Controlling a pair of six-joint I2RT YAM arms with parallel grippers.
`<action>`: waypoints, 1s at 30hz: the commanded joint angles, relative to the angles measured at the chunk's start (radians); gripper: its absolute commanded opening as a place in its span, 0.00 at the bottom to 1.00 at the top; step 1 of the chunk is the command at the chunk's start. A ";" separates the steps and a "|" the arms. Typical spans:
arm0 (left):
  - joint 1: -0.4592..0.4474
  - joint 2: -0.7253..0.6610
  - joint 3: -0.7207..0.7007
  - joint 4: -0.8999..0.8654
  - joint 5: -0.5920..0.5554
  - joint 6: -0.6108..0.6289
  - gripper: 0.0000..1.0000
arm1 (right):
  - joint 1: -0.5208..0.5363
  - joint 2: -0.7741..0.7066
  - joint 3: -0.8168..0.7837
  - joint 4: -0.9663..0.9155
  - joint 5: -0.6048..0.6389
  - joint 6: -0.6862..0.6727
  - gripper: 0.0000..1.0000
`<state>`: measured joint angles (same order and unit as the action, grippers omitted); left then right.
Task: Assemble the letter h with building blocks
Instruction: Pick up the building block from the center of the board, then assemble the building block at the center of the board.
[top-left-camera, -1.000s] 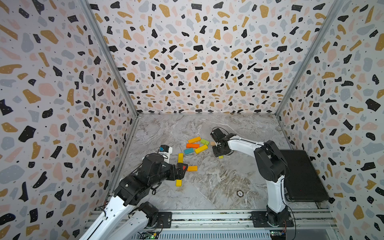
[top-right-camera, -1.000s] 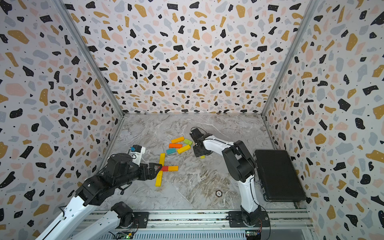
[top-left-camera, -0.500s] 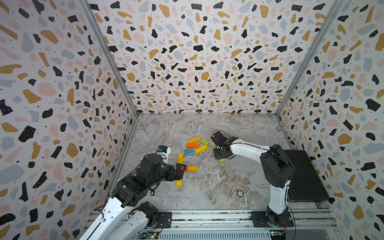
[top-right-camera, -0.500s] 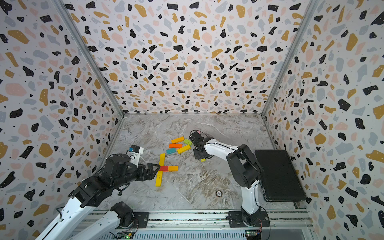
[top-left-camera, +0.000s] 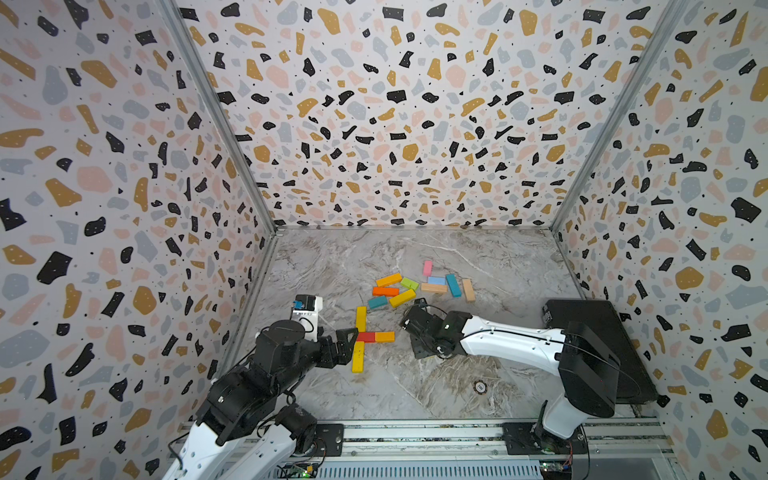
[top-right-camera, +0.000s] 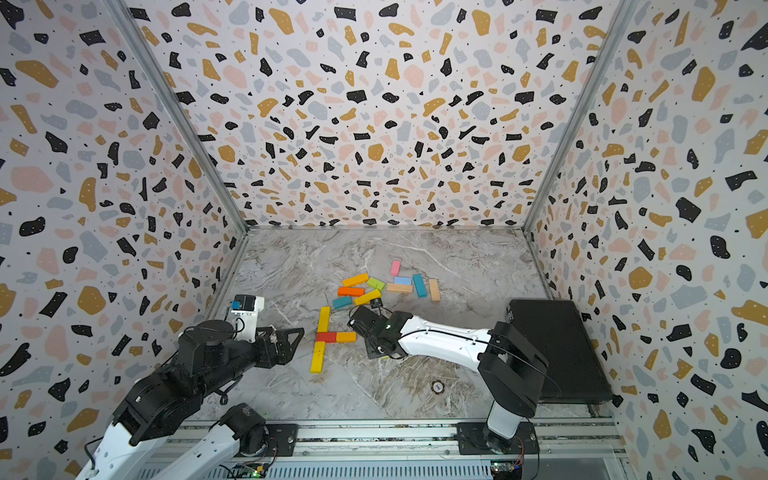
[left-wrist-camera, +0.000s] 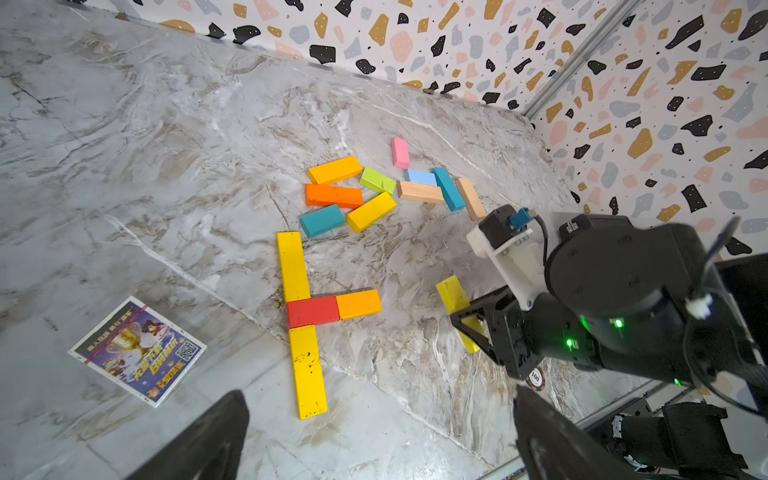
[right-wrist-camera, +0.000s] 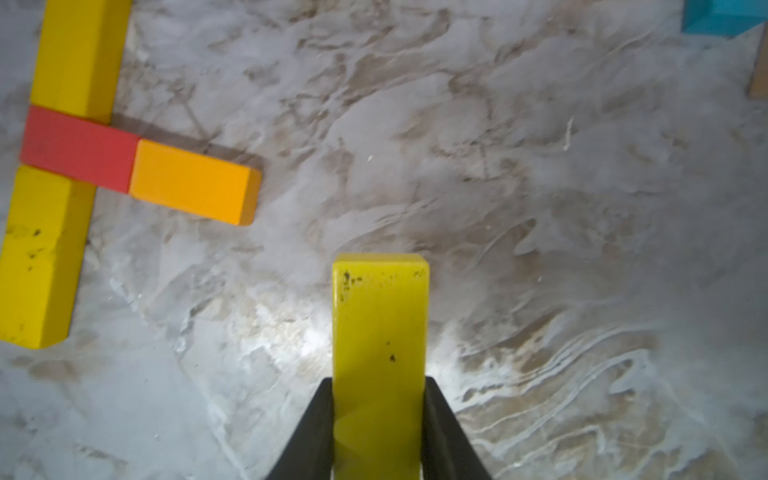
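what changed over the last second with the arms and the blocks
The right tool, shut on a long yellow block, drew back from the loose pile toward the front and the partly built letter. That uncovered the pink block and its neighbours. The left tool stayed open beside the letter, and the placed blocks did not move.

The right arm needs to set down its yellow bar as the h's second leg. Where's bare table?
The table is bare from the orange block toward the chip, beneath the held yellow bar, and between the loose pile and the back wall. Crowded: that pile.
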<state>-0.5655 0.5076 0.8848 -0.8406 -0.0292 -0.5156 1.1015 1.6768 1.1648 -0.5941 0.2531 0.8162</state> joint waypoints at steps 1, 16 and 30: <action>0.004 -0.026 0.009 -0.007 -0.020 0.014 0.99 | 0.058 0.029 0.016 -0.019 0.054 0.123 0.21; 0.004 -0.073 0.061 -0.058 -0.047 0.027 0.99 | 0.179 0.253 0.228 -0.059 0.087 0.308 0.21; 0.004 -0.078 0.115 -0.097 -0.077 0.051 0.99 | 0.161 0.342 0.307 -0.078 -0.009 0.364 0.21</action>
<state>-0.5655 0.4366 0.9688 -0.9302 -0.0895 -0.4847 1.2713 2.0220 1.4384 -0.6395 0.2630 1.1492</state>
